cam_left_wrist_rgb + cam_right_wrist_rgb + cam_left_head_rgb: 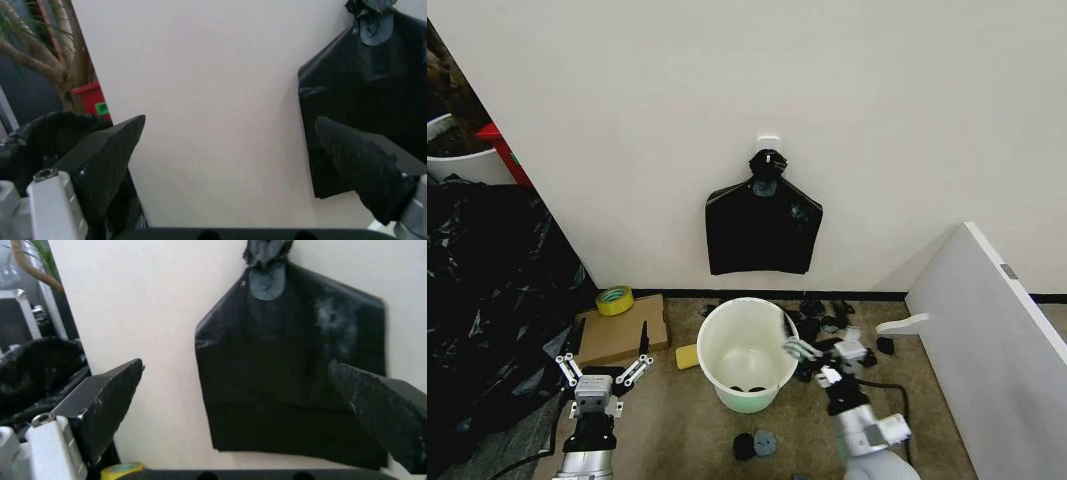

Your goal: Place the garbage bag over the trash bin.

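The trash bin (745, 350), a cream-white round bucket with a pale green base, stands open on the floor below the wall. The garbage bag is out of view as a single loose bag. A flat smooth black bundle (763, 225), knotted at its top, hangs from a white wall hook above the bin; the same bundle (373, 100) (293, 380) faces both wrist cameras. My left gripper (608, 347) is open, low and left of the bin, by a cardboard box. My right gripper (812, 361) is open beside the bin's right rim. Both are empty.
A heap of crinkled black plastic (487, 300) fills the left side. A cardboard box (622, 335) carries a yellow tape roll (614, 299). A yellow sponge (687, 356) and small dark clutter (827, 315) lie around the bin. A white board (997, 340) leans at right.
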### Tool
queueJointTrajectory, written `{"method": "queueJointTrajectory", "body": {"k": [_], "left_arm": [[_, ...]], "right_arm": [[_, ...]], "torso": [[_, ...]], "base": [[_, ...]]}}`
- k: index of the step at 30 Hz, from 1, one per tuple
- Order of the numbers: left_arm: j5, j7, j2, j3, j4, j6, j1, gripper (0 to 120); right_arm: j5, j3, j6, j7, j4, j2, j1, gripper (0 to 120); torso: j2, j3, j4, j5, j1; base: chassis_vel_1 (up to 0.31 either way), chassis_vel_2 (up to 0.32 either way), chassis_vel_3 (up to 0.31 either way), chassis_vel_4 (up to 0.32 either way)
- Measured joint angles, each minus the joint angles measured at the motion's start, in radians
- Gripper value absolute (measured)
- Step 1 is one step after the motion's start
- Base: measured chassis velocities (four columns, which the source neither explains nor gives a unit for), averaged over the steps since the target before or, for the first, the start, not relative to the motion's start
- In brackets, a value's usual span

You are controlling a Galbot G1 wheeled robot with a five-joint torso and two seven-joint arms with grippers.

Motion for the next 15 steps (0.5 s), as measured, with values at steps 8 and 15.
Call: {"method": "queueJointTrajectory", "body": {"k": [8, 15], "left_arm": [[0.014, -0.001, -0.017, -0.009, -0.015, -0.009, 0.023, 100], [0.042, -0.001, -0.061, -0.005, -0.02, -0.019, 0.036, 100]], "right_arm": [[0.16, -0.052, -0.077, 0.038, -0.085, -0.044, 0.234, 100], [0.248, -0.096, -0.121, 0.08, -0.229, -0.076, 0.459, 100]], "torso": [[0.0, 0.0, 0.0003, 0.0, 0.0], [0.0, 0.0, 0.0, -0.0002, 0.0]], "base": [[0.0, 0.0, 0.0, 0.0], [0.0, 0.0, 0.0, 0.0]]}}
